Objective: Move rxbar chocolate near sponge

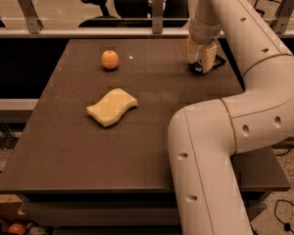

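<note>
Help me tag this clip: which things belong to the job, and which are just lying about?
Job: rxbar chocolate, far right of the table; sponge, centre-left; gripper, down at the bar.
Lying about: orange, far left.

The gripper (201, 66) is down at the far right corner of the dark brown table (88, 155), right on top of a small black chocolate bar (218, 61) that lies flat there, its edges poking out from under the gripper. The thick white arm (220, 146) rises from the near right, bends, and reaches back over the table to that corner. A pale yellow sponge (112, 106) with wavy edges sits left of the middle, well apart from the bar. Beyond the sponge, toward the far left, is a round orange (110, 59). A metal rail (88, 32) runs along behind the table, with an office chair (103, 4) past it.
</note>
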Available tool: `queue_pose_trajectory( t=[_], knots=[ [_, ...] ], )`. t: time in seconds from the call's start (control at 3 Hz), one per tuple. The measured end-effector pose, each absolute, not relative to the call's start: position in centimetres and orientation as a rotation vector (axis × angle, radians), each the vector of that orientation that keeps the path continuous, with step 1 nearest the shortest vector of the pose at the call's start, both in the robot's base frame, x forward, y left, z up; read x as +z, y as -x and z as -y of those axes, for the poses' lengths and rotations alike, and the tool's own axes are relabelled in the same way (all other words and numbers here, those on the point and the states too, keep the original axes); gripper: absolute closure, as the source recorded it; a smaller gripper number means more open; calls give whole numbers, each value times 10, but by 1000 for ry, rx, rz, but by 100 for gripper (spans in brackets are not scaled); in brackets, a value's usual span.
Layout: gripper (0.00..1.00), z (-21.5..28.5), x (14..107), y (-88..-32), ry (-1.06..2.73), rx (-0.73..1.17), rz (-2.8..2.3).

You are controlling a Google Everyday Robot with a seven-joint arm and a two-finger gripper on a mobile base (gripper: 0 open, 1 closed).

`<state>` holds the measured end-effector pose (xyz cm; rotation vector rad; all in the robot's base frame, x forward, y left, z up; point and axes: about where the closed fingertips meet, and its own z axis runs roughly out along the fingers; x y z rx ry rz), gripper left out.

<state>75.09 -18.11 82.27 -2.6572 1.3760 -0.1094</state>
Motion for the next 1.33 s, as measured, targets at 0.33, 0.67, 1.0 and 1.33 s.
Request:
queue_pose_trajectory(
  t=[0.33,0.67,1.0,1.33],
  knots=[
    [100,181,824,-750,2657,-110,-1376],
    [100,181,824,-750,2657,-110,-1376],
    [100,181,821,-756,2653,-123,-1384],
    [100,180,823,-755,2653,-123,-1384]
  ],
)
